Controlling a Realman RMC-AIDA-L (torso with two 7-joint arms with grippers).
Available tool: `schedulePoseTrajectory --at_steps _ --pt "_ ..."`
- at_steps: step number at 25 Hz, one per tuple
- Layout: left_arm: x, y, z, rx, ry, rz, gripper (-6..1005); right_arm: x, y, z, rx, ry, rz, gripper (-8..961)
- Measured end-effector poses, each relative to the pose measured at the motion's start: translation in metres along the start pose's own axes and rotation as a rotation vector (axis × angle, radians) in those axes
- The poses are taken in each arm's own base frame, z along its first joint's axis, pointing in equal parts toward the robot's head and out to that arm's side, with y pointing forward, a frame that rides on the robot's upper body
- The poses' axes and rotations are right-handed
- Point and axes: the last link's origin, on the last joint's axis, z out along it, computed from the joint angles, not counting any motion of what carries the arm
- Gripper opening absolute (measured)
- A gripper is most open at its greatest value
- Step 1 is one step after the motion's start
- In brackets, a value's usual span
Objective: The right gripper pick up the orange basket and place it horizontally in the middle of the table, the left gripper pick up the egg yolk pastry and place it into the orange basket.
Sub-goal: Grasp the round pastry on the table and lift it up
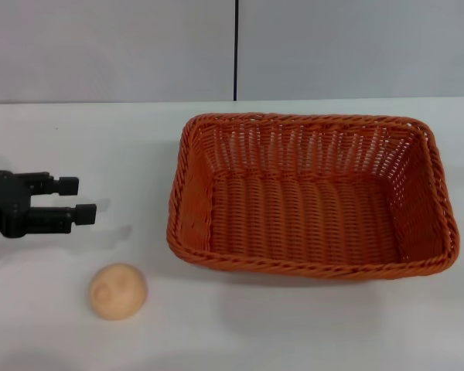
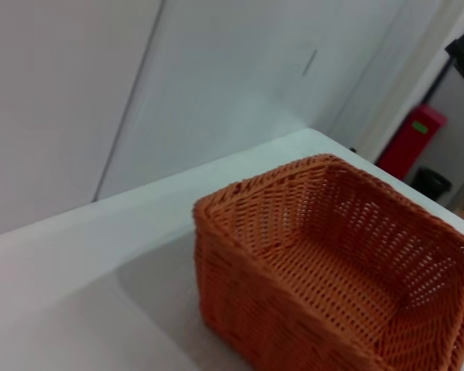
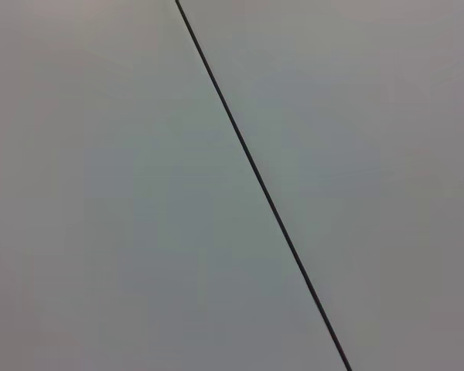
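On the table (image 1: 309, 325), egg yolk pastry (image 1: 118, 291) just below the spread left end effector (image 1: 80, 199); orange basket (image 1: 309, 197) rightward.

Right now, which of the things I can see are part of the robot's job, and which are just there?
Part of the job:
- orange basket, empty, on the table
- egg yolk pastry, on the table, apart from the basket
- left gripper, open, above the table near the pastry

Just there:
- grey wall panels behind the table
- red object past the table's end
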Motion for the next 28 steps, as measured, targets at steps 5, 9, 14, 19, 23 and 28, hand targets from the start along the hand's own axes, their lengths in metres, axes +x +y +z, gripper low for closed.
schedulePoseTrajectory --at_steps 5,9,14,19,23,28 --pt "-0.016 0.004 -0.003 0.010 0.036 -0.003 779 0.007 0.002 0.011 0.004 0.018 0.009 470" --pt "-0.031 0.008 0.000 0.013 0.024 -0.035 777 0.012 0.004 0.017 0.003 0.023 0.024 470" --pt "-0.045 0.013 0.010 -0.006 -0.011 -0.056 770 0.014 0.006 0.019 0.005 0.022 0.031 470" --pt "-0.053 0.016 0.020 -0.019 -0.047 -0.059 753 0.015 0.007 0.020 0.005 0.022 0.034 470" --pt "-0.056 0.015 0.023 -0.006 -0.056 -0.058 740 0.016 0.008 0.020 0.004 0.023 0.036 470" --pt "-0.060 0.016 0.028 0.000 -0.064 -0.056 723 0.018 0.010 0.021 -0.005 0.033 0.036 470"
